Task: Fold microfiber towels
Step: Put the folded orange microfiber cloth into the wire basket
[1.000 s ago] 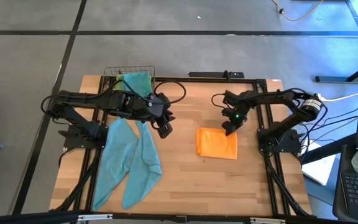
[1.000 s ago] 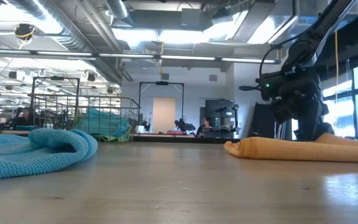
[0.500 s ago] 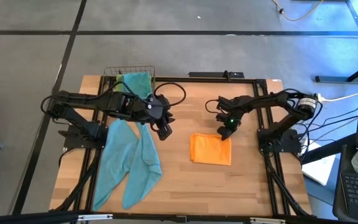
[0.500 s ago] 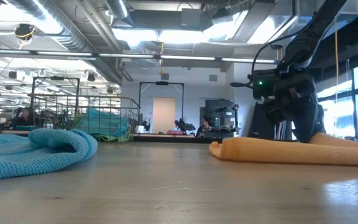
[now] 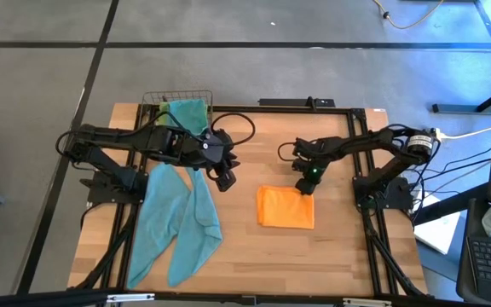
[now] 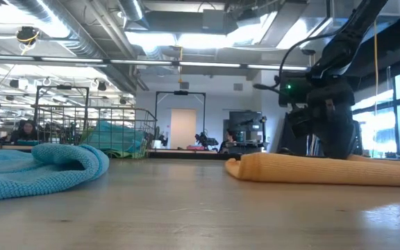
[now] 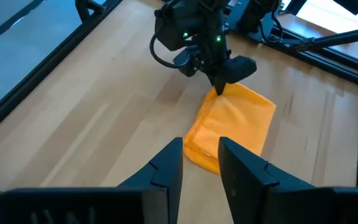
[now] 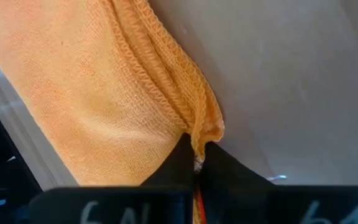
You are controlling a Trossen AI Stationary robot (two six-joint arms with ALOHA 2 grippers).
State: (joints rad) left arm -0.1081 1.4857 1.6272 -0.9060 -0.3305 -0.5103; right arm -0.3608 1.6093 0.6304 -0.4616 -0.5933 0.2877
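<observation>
One folded orange towel (image 5: 285, 208), ribbed hem pinched

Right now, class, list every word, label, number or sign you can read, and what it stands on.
No text reads whole.
Pale marks on the body of the right gripper, perhaps beginning "6": cut off, unreadable.
The orange towel and the teal towel bear none.

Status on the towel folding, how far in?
Done: orange towel lies folded into a compact rectangle. In hand: right gripper has its jaws shut on that towel's corner. Left: teal towels sprawl unfolded under the left gripper; more sit in the wire basket.
</observation>
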